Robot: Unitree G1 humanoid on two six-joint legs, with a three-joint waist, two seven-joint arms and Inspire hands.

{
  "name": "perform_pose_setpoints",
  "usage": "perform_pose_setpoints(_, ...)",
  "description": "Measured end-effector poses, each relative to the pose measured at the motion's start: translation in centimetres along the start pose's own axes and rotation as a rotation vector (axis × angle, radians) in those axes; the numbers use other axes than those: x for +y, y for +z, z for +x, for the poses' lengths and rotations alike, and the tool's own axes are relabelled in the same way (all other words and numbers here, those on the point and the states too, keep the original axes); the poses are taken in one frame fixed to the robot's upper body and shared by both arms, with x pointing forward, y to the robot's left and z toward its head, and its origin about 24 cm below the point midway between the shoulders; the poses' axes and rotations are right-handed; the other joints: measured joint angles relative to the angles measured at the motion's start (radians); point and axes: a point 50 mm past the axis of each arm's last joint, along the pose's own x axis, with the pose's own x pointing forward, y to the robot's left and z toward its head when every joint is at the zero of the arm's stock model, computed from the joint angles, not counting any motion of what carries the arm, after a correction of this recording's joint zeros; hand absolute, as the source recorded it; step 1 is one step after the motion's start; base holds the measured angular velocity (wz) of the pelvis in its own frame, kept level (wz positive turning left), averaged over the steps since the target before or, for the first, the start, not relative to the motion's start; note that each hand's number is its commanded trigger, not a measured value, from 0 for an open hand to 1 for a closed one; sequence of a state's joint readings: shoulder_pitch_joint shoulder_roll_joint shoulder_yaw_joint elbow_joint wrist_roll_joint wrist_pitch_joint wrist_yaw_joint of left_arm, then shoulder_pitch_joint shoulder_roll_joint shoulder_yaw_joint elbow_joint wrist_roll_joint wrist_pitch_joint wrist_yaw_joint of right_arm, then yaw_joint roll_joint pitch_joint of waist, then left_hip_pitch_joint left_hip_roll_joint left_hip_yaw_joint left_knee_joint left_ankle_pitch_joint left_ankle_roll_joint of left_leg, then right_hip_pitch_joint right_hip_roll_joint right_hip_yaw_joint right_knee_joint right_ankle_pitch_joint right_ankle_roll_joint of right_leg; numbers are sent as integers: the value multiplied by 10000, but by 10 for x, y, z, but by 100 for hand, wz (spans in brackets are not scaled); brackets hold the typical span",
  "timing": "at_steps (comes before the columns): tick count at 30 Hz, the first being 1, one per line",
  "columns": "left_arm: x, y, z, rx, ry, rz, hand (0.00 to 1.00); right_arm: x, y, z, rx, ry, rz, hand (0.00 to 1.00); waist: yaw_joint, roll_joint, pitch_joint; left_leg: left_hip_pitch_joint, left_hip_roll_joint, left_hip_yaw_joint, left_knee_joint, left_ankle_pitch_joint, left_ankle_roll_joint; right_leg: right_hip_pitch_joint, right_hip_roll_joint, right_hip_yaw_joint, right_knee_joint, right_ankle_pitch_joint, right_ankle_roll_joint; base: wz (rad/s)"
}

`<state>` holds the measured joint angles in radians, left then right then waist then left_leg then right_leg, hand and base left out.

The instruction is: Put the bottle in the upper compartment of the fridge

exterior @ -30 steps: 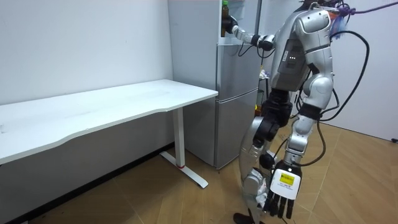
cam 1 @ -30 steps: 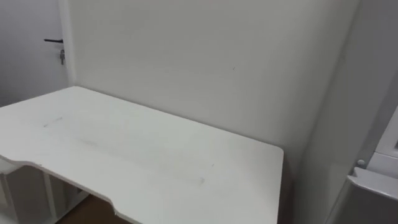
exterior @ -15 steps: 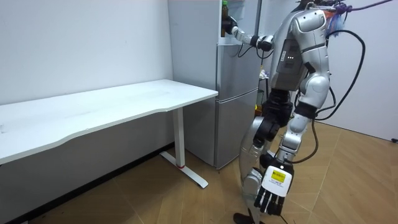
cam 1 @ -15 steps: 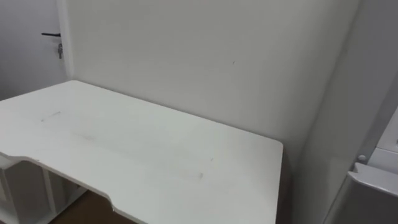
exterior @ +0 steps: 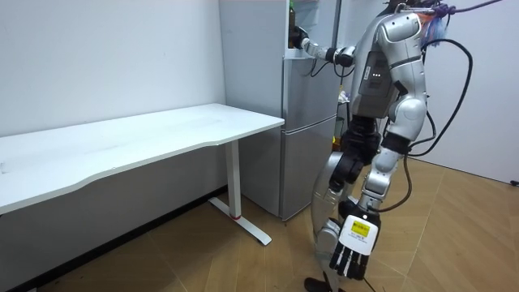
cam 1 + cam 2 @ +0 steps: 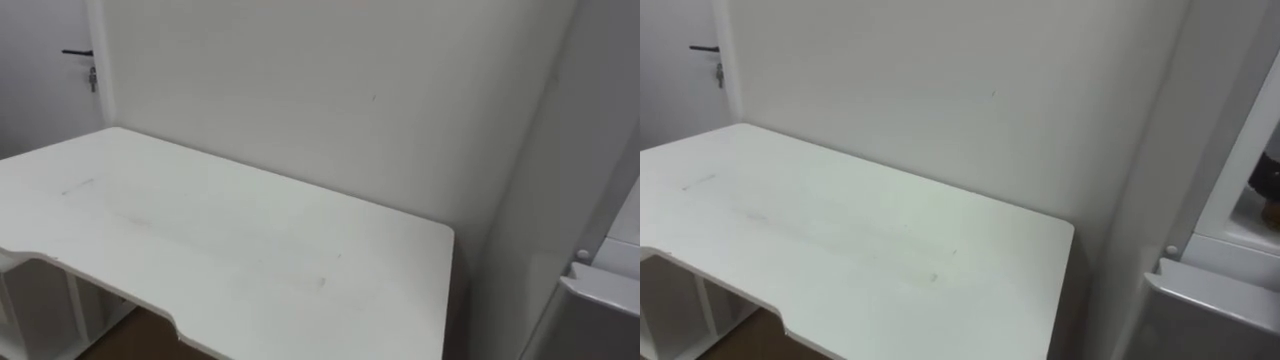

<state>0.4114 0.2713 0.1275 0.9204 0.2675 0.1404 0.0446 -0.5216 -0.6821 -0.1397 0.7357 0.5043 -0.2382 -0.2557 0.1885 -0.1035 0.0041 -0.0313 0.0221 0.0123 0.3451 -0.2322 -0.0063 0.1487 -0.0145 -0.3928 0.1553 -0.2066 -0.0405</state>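
Bottle: dark upright bottle (image 5: pixel 291 18), inside the upper compartment of the tall silver fridge (image 5: pixel 309 130).
Right hand (image 5: pixel 298 38): fingers apparently curled round the bottle's base.
Left hand (image 5: pixel 351 258): hanging low before the fridge, fingers relaxed, empty.
Advice: stand it flat, deep inside the fridge, before letting go.

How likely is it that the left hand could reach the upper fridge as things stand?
Probably not: the left hand hangs low at the robot's side, far beneath the upper fridge.

Robot beside fridge (image 5: pixel 308 138), right hand (image 5: pixel 299 38) reaching into it, left hand (image 5: pixel 351 256) hanging
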Motion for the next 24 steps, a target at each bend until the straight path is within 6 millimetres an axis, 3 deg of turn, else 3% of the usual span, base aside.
perform_pose_setpoints(6,6,6,2,118,95,58,0,-12,-6,2,405,315,-291,0,7,-31,7,28,-3,-97,174,-91,17,165,18,-96,-18,-26,38,7)
perform_pose_setpoints(24,11,-2,2,874,139,79,0,-25,-19,3,1623,1385,-449,0,74,-224,-16,338,14,-35,178,-136,-7,466,29,-102,-27,-39,36,0)
